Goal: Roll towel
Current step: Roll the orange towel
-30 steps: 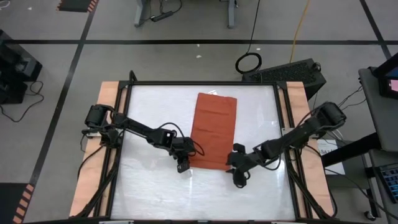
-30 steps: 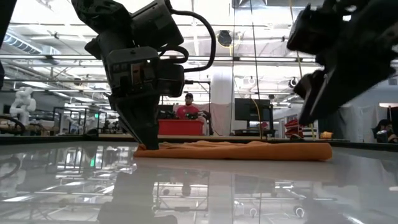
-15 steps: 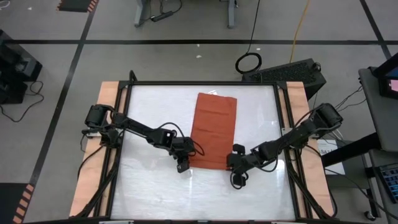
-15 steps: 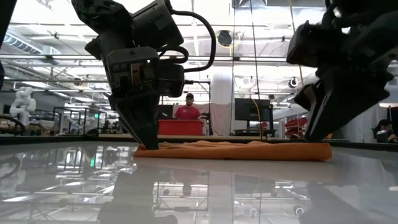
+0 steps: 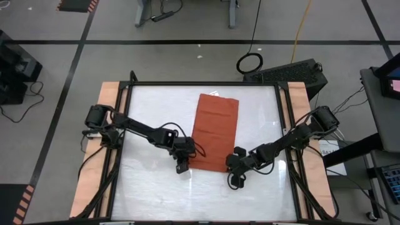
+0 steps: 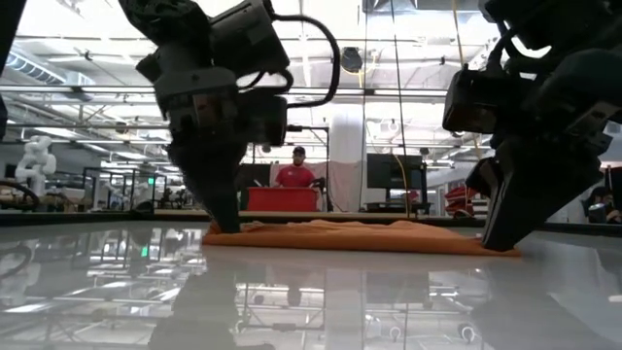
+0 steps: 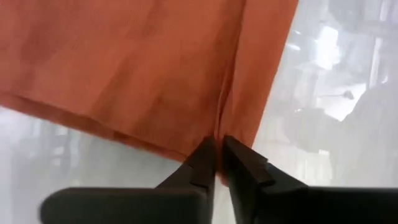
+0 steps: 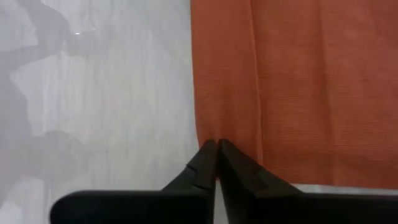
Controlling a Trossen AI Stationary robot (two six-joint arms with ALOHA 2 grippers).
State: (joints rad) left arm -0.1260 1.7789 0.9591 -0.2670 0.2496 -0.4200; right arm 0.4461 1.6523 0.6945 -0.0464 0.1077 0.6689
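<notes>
Pincers at two near corners, likely so one short edge can lift evenly and start the roll. White counter (image 5: pixel 150 106) bare but for towel (image 5: pixel 215 125) – flat, central. Left pincer (image 5: pixel 181 167) on one corner, right pincer (image 5: pixel 232 181) on the other.
</notes>
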